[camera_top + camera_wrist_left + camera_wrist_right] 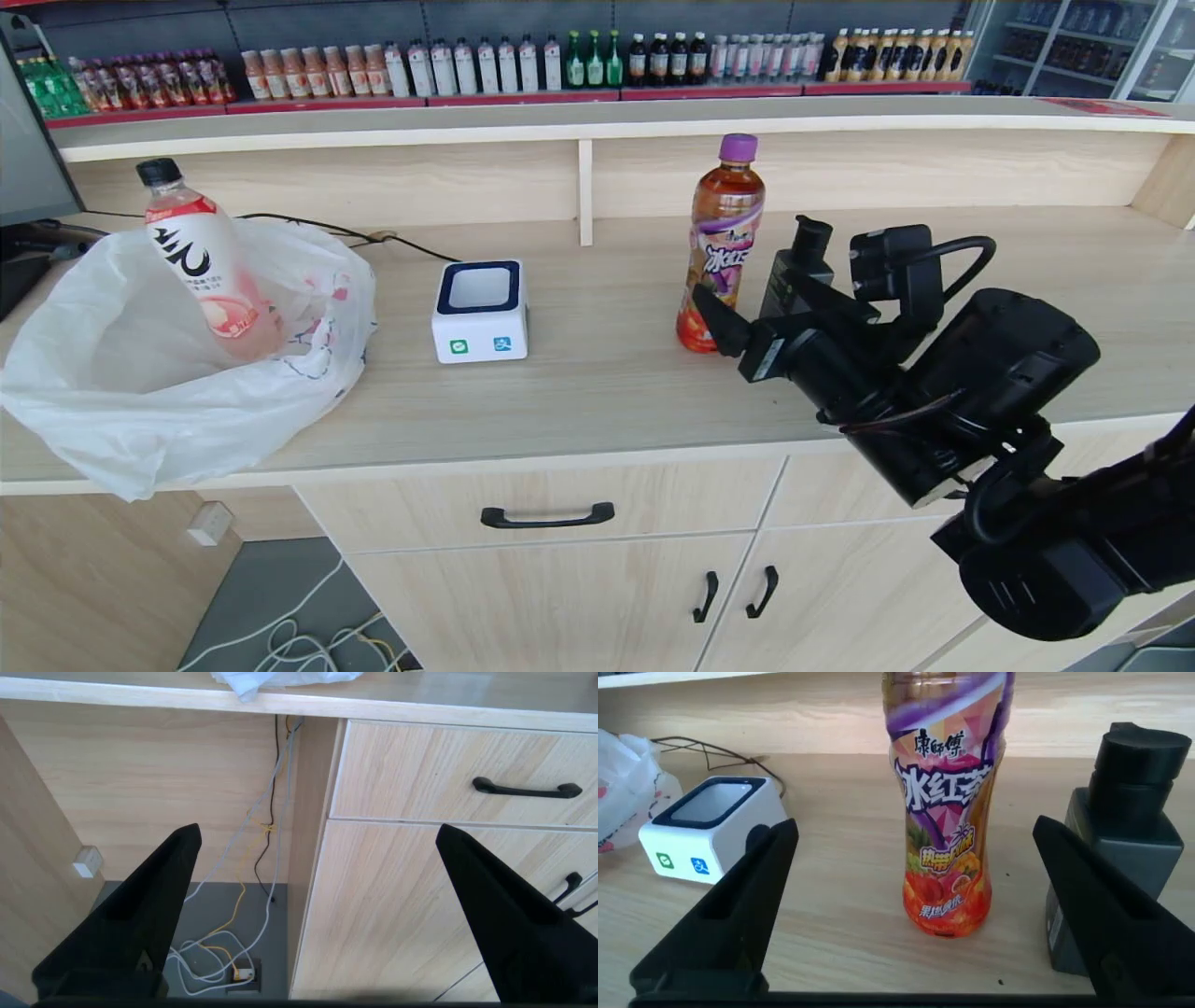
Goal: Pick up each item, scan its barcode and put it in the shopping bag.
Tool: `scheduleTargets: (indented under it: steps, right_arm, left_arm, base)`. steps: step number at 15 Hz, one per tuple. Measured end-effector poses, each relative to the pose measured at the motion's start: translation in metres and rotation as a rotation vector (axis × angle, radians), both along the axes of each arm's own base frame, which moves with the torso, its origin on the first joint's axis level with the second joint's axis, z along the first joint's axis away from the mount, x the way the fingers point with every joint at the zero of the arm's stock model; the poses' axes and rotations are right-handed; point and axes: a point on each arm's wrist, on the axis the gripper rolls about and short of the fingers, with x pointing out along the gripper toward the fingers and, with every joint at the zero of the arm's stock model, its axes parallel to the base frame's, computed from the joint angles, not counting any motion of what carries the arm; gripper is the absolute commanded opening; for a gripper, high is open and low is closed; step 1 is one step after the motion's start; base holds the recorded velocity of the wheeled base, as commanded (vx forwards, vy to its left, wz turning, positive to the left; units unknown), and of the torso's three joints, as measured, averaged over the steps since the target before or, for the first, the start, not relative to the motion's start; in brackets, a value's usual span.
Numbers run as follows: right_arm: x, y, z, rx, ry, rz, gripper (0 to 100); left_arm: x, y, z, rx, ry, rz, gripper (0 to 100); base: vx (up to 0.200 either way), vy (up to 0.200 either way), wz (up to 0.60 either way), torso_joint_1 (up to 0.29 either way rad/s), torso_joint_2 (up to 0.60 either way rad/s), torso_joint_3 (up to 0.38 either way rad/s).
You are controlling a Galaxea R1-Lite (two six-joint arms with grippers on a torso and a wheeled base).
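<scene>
Before the tea bottle, the right gripper holds its jaws wide and empty; left gripper likewise.

Right end effector held out forward, spread wide; left end effector held low, likewise spread.

A pale wood counter crossed mid-frame, drink shelves lined the top, cabinets and grey floor sat below.

Pale wood-grain counter, thin glossy plastic bag
</scene>
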Motion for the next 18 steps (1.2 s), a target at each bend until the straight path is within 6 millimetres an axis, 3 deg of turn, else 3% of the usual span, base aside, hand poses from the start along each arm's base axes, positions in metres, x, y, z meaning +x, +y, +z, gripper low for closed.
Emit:
scheduleTargets:
  steps: [7,18]
  right_arm:
    - [0.008,0.004,0.002,-0.038,0.012,-0.058,100]
    - [0.060,0.012,0.001,-0.039,0.041,-0.129,100]
  left_arm:
    - [0.000,0.000,0.000,0.000,0.000,0.000,100]
    - [0.000,0.000,0.000,0.000,0.000,0.000,100]
  base:
    - [0.000,0.000,0.00,0.000,0.00,0.000]
    - [0.000,0.000,0.00,0.000,0.00,0.000]
